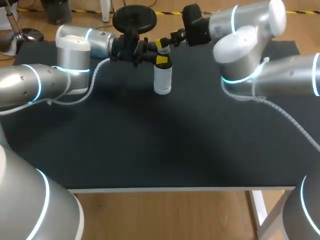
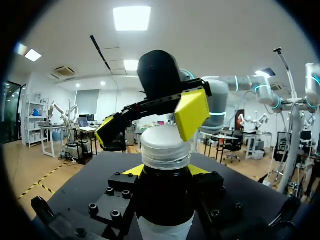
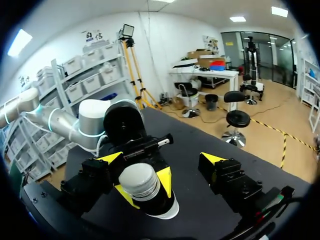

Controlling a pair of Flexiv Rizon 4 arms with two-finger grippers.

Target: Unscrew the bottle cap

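Closest in, the upright bottle [image 1: 163, 82] is clamped below its white cap [image 2: 165, 145] by the left gripper [image 2: 165, 172], far back on the black table [image 1: 150, 150], while the right gripper [image 3: 162, 159] is held apart around the cap, one fingertip [image 2: 191, 112] perhaps touching.

Table [image 1: 150, 150]: dark matte top, pale front edge, white leg under right front corner. One bottle [image 1: 163, 75] stood upright on it, toward the far edge, near mid-width

Overhead rear camera above the table [image 1: 150, 150]; two close, opposed wrist cameras, bottle [image 1: 162, 82] common to all.
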